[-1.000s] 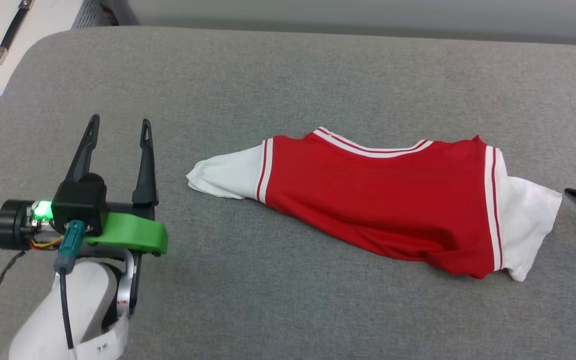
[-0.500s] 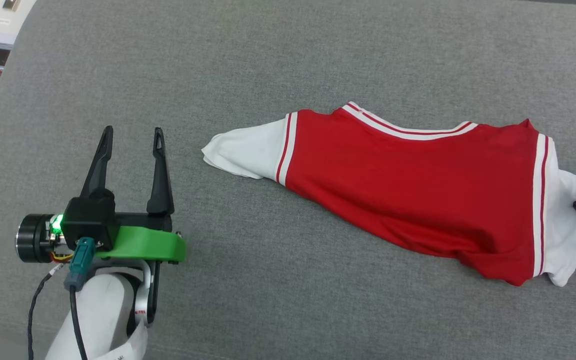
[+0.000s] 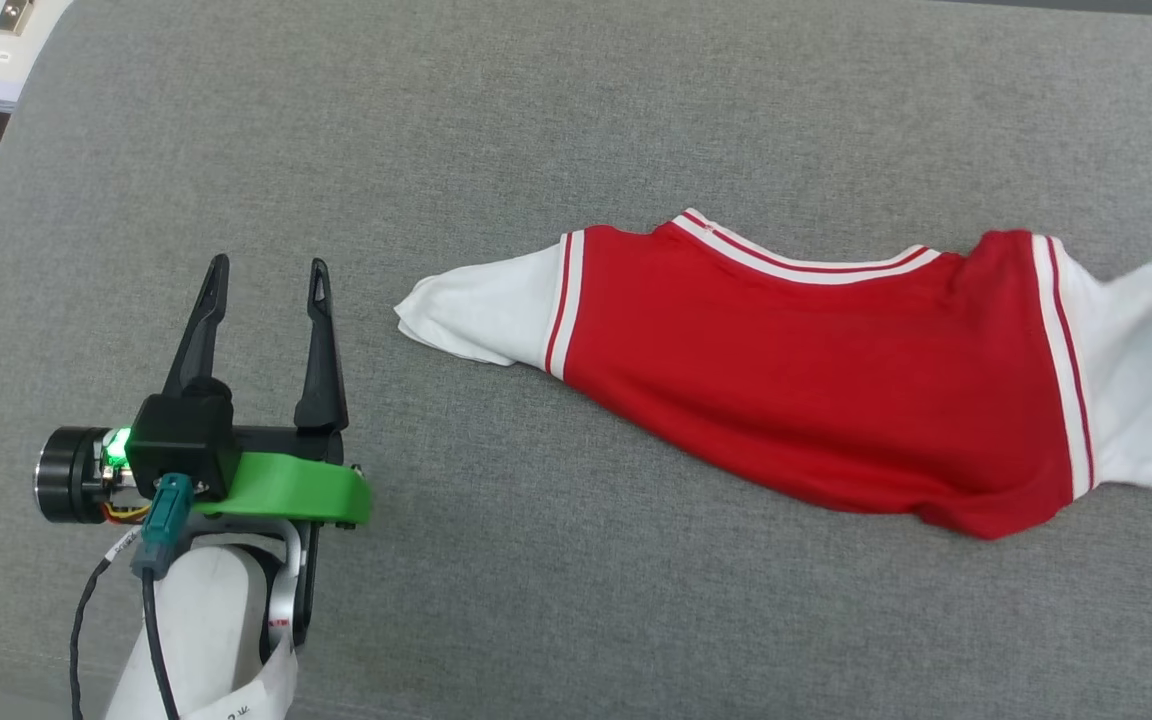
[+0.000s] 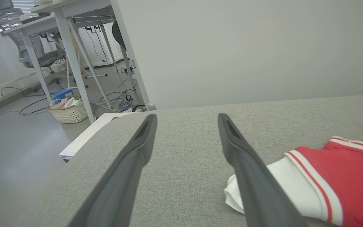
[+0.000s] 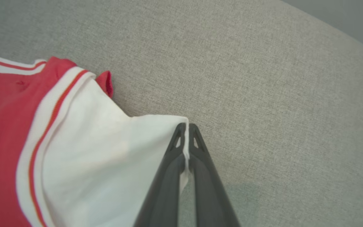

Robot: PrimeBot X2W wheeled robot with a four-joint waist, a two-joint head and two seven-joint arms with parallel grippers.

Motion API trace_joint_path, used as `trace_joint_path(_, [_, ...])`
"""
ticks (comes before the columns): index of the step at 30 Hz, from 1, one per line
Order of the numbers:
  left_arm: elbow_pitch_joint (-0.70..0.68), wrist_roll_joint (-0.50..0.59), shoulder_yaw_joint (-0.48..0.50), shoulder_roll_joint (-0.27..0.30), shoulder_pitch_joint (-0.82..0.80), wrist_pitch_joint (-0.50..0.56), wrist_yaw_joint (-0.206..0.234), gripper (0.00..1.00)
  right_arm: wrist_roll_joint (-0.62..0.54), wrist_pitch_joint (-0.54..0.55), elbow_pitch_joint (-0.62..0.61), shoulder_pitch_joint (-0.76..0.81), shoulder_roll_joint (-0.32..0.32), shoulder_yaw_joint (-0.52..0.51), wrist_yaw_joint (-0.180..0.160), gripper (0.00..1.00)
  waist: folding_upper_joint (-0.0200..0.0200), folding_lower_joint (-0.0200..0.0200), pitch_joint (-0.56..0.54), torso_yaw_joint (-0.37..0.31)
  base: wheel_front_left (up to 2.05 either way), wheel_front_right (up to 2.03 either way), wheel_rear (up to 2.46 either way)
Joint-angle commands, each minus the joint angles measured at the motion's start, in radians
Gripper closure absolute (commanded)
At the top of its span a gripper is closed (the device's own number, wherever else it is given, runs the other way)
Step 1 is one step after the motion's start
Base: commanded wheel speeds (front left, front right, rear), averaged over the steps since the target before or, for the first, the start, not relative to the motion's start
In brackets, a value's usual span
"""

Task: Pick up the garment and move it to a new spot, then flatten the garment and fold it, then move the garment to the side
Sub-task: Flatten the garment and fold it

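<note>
The shirt (image 3: 816, 380) is seen crumpled on the table (image 3: 536, 120), right of the left gripper (image 3: 266, 265), whose fingers are held apart, empty. Its far sleeve is pinched by the right gripper (image 5: 187, 126). Moving looks barely begun; flattening and folding are left.

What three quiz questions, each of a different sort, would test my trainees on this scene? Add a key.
1. True or false: the left gripper is shut on the garment.
2. Which part of the garment does the right gripper pinch? A: red hem. B: white sleeve. C: striped neck.
3. Fill in: the garment lies on a ____ fabric surface.
Key: 1 false, it stands open beside the garment; 2 B; 3 grey.
</note>
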Motion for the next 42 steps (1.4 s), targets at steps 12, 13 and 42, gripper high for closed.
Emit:
trace_joint_path(12, [0.022,0.054,0.032,-0.060,0.010,-0.006,-0.064,0.00,-0.064,-0.063,0.273,-0.060,-0.024,-0.071,-0.001,1.00,0.0000,-0.0001,0.012,0.026,0.00,0.00,0.00])
trace_joint_path(13, [0.025,0.057,0.034,-0.064,0.009,-0.006,-0.068,0.00,-0.070,-0.064,0.302,-0.051,-0.022,-0.077,-0.001,1.00,0.0000,-0.0001,0.013,0.028,0.00,0.00,0.00])
trace_joint_path(42, [0.248,-0.140,-0.128,0.120,-0.292,0.145,-0.227,0.00,-0.199,-0.539,0.099,0.106,0.116,-0.203,-0.001,0.00,0.0000,-0.0001,-0.089,-0.076,0.00,0.00,0.00])
